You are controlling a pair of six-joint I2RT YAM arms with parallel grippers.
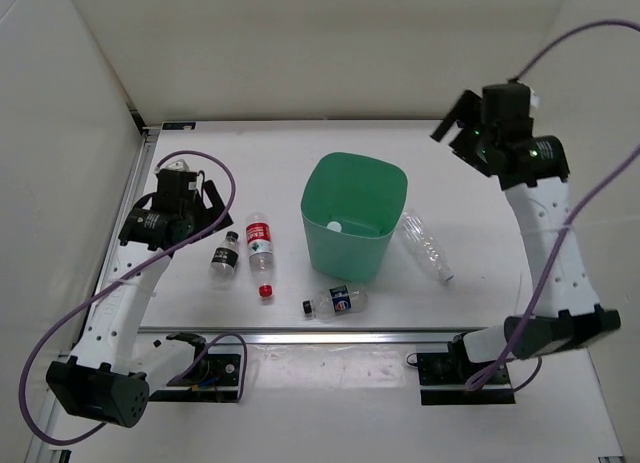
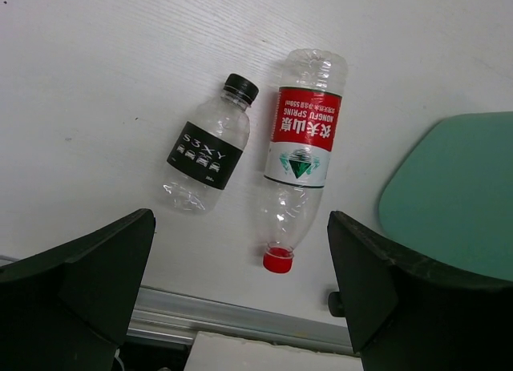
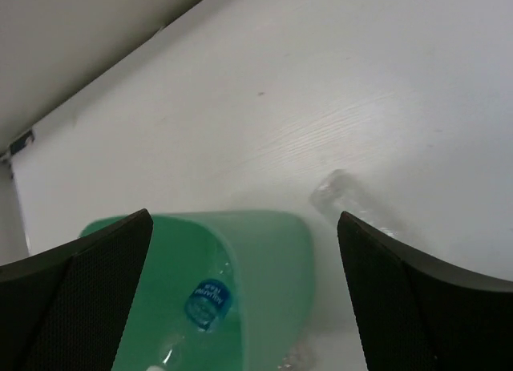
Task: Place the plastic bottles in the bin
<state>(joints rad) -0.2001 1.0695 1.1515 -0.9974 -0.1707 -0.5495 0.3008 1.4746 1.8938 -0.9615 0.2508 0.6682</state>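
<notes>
While left gripper [image 2: 240,217] and right gripper [image 3: 243,216] are held wide, empty, one bottle [image 3: 207,303] is seen inside the bin [image 1: 345,251].

We saw a robotics lab test cell: a white table [image 1: 250,153] boxed in by plain white panels [image 1: 330,43] at nine, twelve and three o'clock. The left arm [image 1: 125,303] and right arm [image 1: 545,233] were mounted beside an aluminium rail [image 1: 330,336] at six o'clock, trailing purple cables [image 1: 560,43].
</notes>
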